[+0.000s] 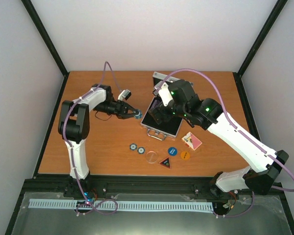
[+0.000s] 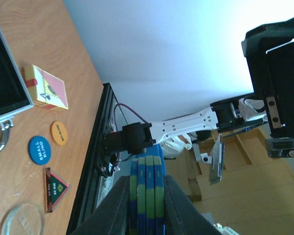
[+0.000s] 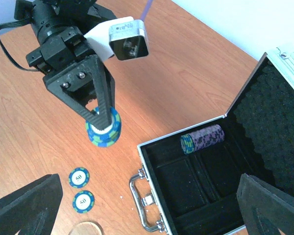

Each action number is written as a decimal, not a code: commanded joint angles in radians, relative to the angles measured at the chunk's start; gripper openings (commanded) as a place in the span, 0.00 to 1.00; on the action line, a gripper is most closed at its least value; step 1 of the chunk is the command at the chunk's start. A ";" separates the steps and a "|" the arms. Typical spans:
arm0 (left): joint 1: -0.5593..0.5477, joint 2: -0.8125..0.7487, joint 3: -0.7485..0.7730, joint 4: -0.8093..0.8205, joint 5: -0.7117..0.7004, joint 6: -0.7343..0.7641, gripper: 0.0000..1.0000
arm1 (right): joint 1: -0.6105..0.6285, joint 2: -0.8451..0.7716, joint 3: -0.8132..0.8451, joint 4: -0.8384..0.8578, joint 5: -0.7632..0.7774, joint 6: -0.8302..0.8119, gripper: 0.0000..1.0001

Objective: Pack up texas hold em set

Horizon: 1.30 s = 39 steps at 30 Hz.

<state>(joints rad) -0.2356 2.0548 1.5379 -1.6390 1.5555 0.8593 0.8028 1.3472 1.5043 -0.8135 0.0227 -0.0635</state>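
L gripper [image 3: 102, 121] is closed down narrow on a short stack of blue-green chips [image 3: 104, 134], one finger each side (wrist view shows them edge-on between the pads). The stack is well above the table [image 1: 88, 147], just left of the case.

R gripper [image 3: 148, 177] has its jaws spread wide w/ nothing in them, hanging over the open silver case [image 3: 186, 181].

The case sits mid-table, lid [image 3: 279, 112] propped up at the back w/ egg-crate foam inside, handle [image 3: 139, 198] facing the near edge. Inside, one roll of chips [image 3: 202, 138] lies on its side in the left slot; other compartments show only black lining.

Loose on the table nearer the bases:
- two "50" chips [image 3: 79, 177], side by side
- clear round disc [image 1: 151, 156]
- triangular button [image 1: 165, 163]
- blue "SMALL BLIND" button [image 2: 39, 149]
- orange round button [image 2: 59, 132]
- card deck [image 1: 192, 141], just right of the case's front corner
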 commanded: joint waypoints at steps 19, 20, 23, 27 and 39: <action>0.093 -0.174 0.376 0.534 -0.338 -0.814 0.01 | -0.011 -0.022 -0.019 0.002 0.060 0.017 1.00; 0.092 -0.230 0.296 0.697 -0.409 -0.929 0.01 | -0.012 -0.024 -0.020 0.001 0.063 0.017 1.00; 0.094 -0.206 0.348 0.628 -0.361 -0.886 0.01 | -0.017 -0.029 -0.025 -0.002 0.068 0.016 1.00; 0.066 -0.230 0.310 0.642 -0.594 -0.898 0.01 | -0.020 -0.047 -0.040 -0.004 0.077 0.014 1.00; -0.129 -0.369 0.001 0.740 -1.146 -0.886 0.01 | -0.038 -0.083 -0.131 0.034 0.118 0.057 1.00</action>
<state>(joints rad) -0.3290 1.7203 1.5806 -0.9543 0.5385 -0.0788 0.7773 1.2911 1.3979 -0.8101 0.1043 -0.0349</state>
